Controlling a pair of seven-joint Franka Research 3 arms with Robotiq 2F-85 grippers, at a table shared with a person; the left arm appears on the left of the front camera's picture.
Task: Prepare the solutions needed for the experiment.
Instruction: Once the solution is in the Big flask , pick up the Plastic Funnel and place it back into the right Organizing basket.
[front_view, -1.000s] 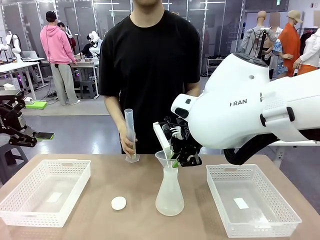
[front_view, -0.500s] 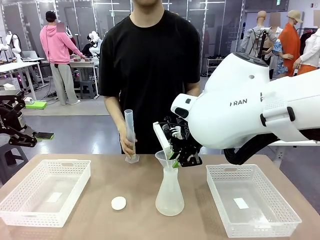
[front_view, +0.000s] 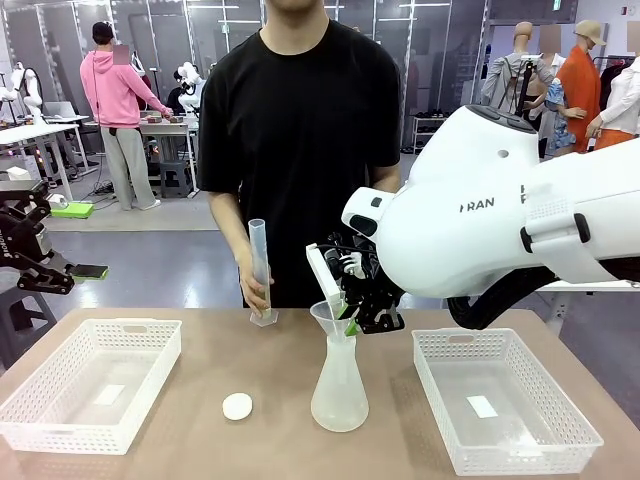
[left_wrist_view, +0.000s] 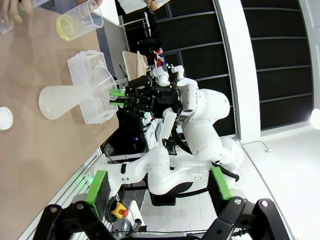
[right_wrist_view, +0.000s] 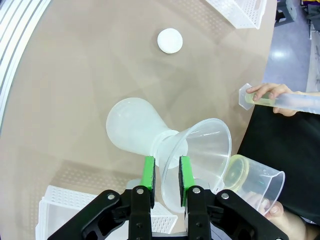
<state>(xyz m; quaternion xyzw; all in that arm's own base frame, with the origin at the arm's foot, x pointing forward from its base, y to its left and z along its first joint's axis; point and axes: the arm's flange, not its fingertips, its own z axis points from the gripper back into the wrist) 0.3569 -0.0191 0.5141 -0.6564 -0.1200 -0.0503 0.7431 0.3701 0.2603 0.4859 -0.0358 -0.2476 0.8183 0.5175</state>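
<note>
Table (front_view: 250, 360): flask (front_view: 339, 395) stands right under the right gripper (front_view: 347, 320), stopper (front_view: 237, 406) sits nearby to its left, left basket (front_view: 60, 437) and right basket (front_view: 520, 455) flank it.

Two baskets (front_view: 70, 432) (front_view: 520, 455), one flask (front_view: 339, 395), one funnel (front_view: 328, 318), one cylinder (front_view: 260, 265), one beaker (right_wrist_view: 255, 185), one stopper (front_view: 237, 406)

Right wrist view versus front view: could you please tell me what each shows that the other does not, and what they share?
Right wrist view: a clear beaker with pale yellow-green solution in its base, held in the person's hand beside the funnel, and more solution at the cylinder's foot. Front view: the cylinder standing upright on the table, the person's torso, the white right arm. Both: the right gripper part open around the funnel's wall, the frosted flask under it, the round white stopper.
</note>
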